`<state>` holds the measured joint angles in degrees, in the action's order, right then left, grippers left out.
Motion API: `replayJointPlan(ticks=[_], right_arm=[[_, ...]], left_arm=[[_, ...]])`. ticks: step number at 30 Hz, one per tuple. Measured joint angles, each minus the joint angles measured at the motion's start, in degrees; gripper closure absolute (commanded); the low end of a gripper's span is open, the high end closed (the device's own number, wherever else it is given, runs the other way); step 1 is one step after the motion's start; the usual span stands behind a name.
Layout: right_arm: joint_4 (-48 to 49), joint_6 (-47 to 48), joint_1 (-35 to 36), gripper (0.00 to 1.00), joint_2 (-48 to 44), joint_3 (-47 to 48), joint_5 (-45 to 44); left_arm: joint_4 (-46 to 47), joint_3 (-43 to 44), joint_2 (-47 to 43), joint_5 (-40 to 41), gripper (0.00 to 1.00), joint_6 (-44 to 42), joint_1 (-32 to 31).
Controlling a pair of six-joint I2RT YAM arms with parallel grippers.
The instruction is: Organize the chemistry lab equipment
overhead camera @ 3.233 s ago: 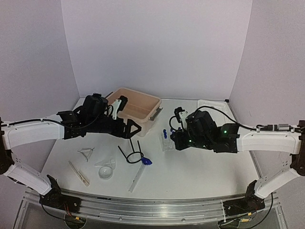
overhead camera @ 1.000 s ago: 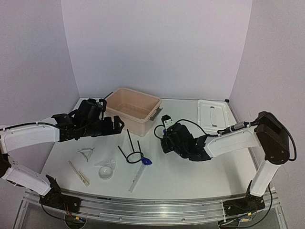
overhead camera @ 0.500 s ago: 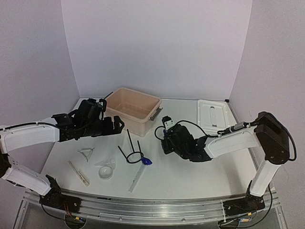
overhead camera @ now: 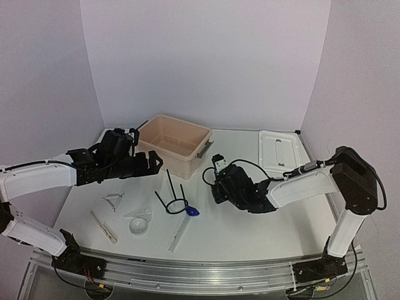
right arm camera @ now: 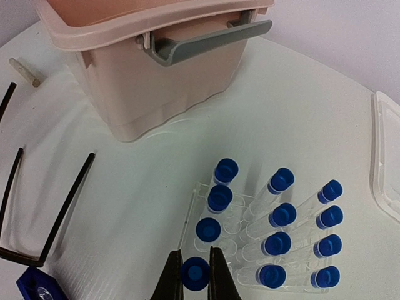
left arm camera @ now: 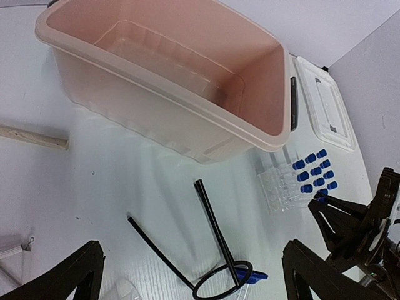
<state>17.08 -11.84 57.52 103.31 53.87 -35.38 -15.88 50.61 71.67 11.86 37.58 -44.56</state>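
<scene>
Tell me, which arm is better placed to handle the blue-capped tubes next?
Right: the right gripper is shut on a blue-capped tube at the clear rack; the left gripper hangs open beside the beige tub.

Blue caps on clear tubes (right arm camera: pixel 282 214) in clear rack (right arm camera: pixel 190 210); beige tub (left arm camera: pixel 187 75) with grey handle (right arm camera: pixel 206 39); black wire ring stand (left arm camera: pixel 215 232); white lid (left arm camera: pixel 325 103); white desk (left arm camera: pixel 112 181).
</scene>
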Motion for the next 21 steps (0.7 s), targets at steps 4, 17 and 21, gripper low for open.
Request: replayJointPlan(ticks=[4,17,21], right_arm=[[0.1,-0.2,0.0,1.0,0.1,-0.2,0.0],[2.6,-1.4,0.0,1.0,1.8,-1.2,-0.7],[3.1,-2.0,0.0,1.0,1.9,-1.5,-1.1]], left_arm=[[0.5,0.0,-0.2,-0.2,0.0,0.0,0.0],[0.9,0.0,-0.4,-0.7,0.0,0.0,0.0],[0.9,0.0,-0.4,-0.8,0.0,0.0,0.0]])
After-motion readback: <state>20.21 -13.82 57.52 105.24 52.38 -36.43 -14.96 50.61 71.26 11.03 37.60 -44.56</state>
